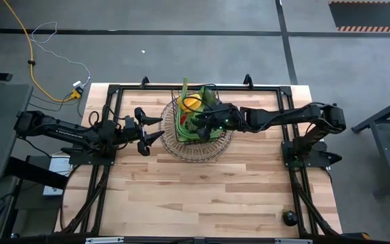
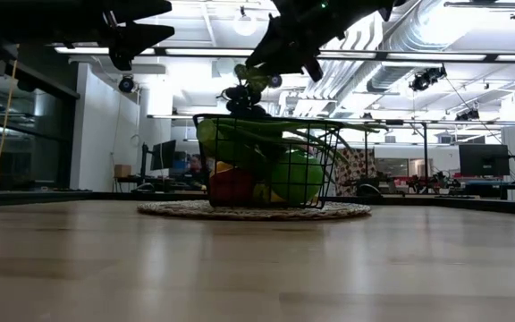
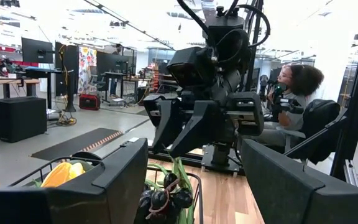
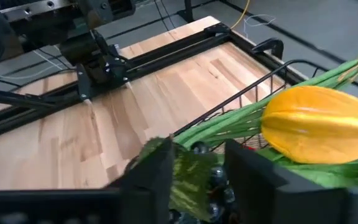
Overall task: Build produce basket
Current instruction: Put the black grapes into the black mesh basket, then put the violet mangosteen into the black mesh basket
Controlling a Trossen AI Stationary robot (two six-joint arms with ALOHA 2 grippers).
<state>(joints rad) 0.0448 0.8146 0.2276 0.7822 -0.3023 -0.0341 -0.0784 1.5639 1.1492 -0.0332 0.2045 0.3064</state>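
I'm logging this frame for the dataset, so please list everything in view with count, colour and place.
basket: one, dark wire, far middle of the table, on a round woven mat.
yellow ribbed fruit: one, at the basket's far side.
long green beans: a bunch, lying across the basket's rim.
grapes: one dark bunch with a green leaf, just under the right gripper, above the basket.
green round fruit: one, inside the basket.
red fruit: one, inside the basket.
table: one, light wood.
person: one, seated beyond the table.
left gripper: open, beside the basket.
right gripper: over the basket, jaws parting.
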